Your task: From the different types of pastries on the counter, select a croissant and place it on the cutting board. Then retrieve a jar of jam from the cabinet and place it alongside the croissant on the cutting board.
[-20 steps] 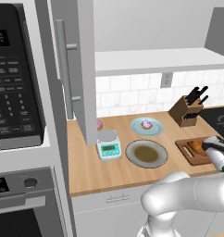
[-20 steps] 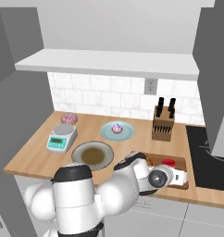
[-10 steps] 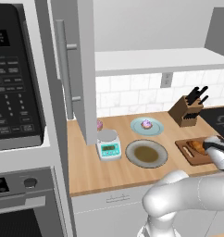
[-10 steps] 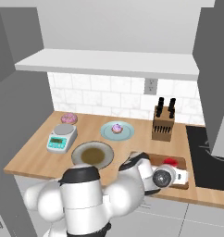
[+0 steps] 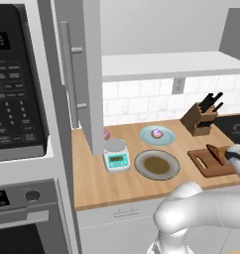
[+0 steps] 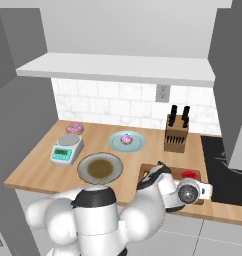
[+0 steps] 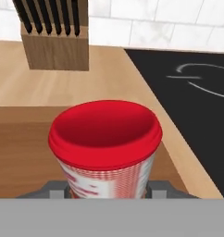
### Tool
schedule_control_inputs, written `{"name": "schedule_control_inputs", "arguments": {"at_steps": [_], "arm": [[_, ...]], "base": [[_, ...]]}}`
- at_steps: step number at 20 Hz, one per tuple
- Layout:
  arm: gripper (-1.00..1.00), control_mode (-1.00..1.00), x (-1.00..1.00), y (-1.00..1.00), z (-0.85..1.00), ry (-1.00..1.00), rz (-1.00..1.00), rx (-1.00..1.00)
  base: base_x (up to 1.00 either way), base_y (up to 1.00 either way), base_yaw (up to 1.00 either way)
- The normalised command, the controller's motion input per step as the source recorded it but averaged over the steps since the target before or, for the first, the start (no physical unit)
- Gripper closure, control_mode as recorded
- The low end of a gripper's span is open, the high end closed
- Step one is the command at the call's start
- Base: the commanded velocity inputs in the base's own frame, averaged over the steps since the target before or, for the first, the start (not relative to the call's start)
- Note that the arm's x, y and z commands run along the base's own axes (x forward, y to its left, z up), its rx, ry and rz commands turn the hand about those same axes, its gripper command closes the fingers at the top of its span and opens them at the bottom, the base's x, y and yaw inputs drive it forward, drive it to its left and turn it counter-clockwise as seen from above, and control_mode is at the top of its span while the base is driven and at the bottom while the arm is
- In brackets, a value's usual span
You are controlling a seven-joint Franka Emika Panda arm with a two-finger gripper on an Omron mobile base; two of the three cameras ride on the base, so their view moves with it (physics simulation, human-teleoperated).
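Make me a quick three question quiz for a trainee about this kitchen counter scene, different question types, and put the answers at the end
1. True or false: the croissant lies on the cutting board.
2. Multiple choice: what is the end effector closed on? A) the knife block B) the jam jar C) the kitchen scale
3. Fill in: the frosted cake in front of the wall outlet sits on a pale blue ____.

Key: 1 true. 2 B. 3 plate.
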Motion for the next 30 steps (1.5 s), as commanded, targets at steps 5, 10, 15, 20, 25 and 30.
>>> {"name": "schedule_control_inputs", "arguments": {"at_steps": [5,10,15,20,25,30], "arm": [[-1.00,-1.00,-0.30,-0.24,-0.26,-0.15,0.05,0.00],[-1.00,-1.00,-0.37,-0.22,-0.23,-0.18,0.04,-0.01],[-1.00,-1.00,-0.62,-0.29,-0.08,-0.22,0.03,-0.01],[-1.00,-1.00,-1.00,-0.54,0.53,-0.30,0.05,0.00],[-1.00,-1.00,-0.96,-0.31,0.83,-0.33,0.04,0.00],[-1.00,-1.00,-0.74,-0.08,1.00,-0.35,0.03,0.00]], "base": [[0.00,0.00,0.00],[0.00,0.00,0.00],[0.00,0.00,0.00],[0.00,0.00,0.00],[0.00,0.00,0.00],[0.00,0.00,0.00]]}}
